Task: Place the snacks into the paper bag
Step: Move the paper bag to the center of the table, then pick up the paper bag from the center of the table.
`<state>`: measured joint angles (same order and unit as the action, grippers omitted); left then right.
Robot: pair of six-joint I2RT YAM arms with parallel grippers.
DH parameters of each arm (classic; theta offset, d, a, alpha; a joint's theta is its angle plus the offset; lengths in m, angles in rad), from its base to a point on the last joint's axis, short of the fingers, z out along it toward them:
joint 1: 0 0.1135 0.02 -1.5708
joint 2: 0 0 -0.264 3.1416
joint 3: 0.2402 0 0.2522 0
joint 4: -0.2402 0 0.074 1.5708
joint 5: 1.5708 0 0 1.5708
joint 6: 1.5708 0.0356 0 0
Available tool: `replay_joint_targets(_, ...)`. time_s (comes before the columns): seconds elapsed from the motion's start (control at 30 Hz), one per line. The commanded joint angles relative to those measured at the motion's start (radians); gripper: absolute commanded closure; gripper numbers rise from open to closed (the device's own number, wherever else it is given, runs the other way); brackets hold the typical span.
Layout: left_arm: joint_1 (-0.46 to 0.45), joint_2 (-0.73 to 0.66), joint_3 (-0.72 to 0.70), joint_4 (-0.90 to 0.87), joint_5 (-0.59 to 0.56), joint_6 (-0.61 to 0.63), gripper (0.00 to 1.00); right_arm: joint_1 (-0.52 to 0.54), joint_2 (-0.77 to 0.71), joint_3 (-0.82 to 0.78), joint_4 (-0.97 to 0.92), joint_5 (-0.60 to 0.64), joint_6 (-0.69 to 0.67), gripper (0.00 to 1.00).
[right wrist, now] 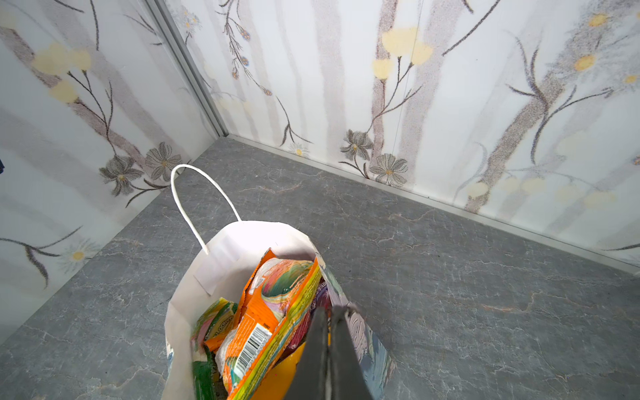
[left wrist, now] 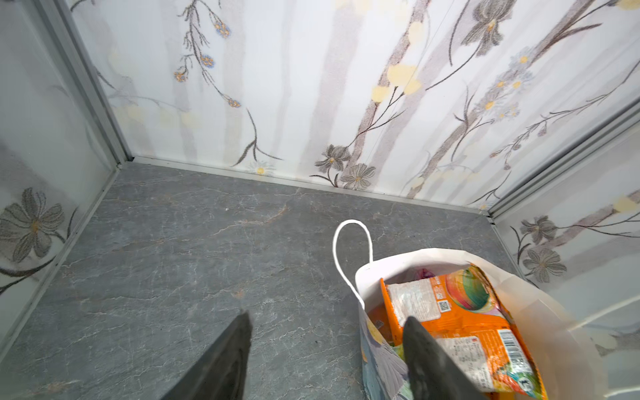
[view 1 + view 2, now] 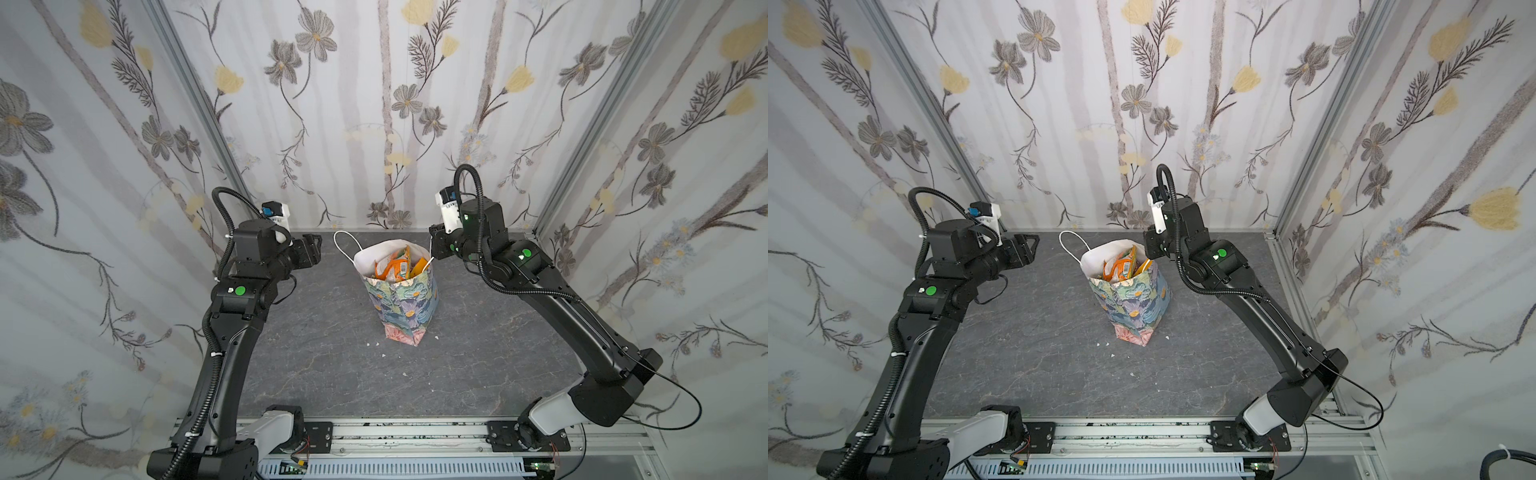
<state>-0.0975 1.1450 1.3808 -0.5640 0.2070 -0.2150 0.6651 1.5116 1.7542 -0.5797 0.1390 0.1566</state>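
The left fingers (image 2: 221, 363) hang spread and empty beside the tall floral-print paper bag (image 3: 405, 307) standing mid-table (image 3: 332, 365) on grey stone-look top, glossy orange, yellow and green snack packets (image 3: 395, 268) inside and none visible outside, so packing looks finished, while the right fingers (image 1: 318, 363) sit pressed together at its rim.

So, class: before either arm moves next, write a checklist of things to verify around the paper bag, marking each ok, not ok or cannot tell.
1. Paper bag stands upright: ok.
2. Snacks sit inside the bag: ok.
3. No packet seen on the table: ok.
4. Left gripper open and empty: ok.
5. Right gripper shut at the bag's rim: ok; pinching the paper: cannot tell.
6. Cord handle clear of both grippers: ok.
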Motion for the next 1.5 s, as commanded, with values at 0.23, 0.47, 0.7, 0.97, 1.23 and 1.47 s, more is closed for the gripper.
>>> replay_joint_targets(0.23, -0.030, 0.097, -0.046, 0.169, 0.155, 0.060, 0.14, -0.021, -0.074, -0.094, 0.118, -0.013, 0.021, 1.00)
replay_joint_targets(0.47, -0.049, 0.162, -0.063, 0.216, 0.202, 0.062, 0.10, -0.029, -0.104, -0.141, 0.136, -0.021, 0.026, 1.00)
replay_joint_targets(0.7, -0.118, 0.214, -0.065, 0.257, 0.161, 0.070, 0.11, -0.041, -0.129, -0.187, 0.162, -0.044, 0.032, 1.00)
replay_joint_targets(0.97, -0.162, 0.333, 0.016, 0.247, 0.151, 0.079, 0.48, -0.054, -0.164, -0.241, 0.185, -0.053, 0.043, 1.00)
replay_joint_targets(1.23, -0.202, 0.371, 0.075, 0.240, 0.116, 0.059, 1.00, -0.073, -0.194, -0.278, 0.189, -0.049, 0.047, 1.00)
replay_joint_targets(1.47, -0.282, 0.302, 0.106, 0.260, 0.080, 0.042, 1.00, -0.122, -0.150, -0.217, 0.212, -0.083, -0.003, 1.00)
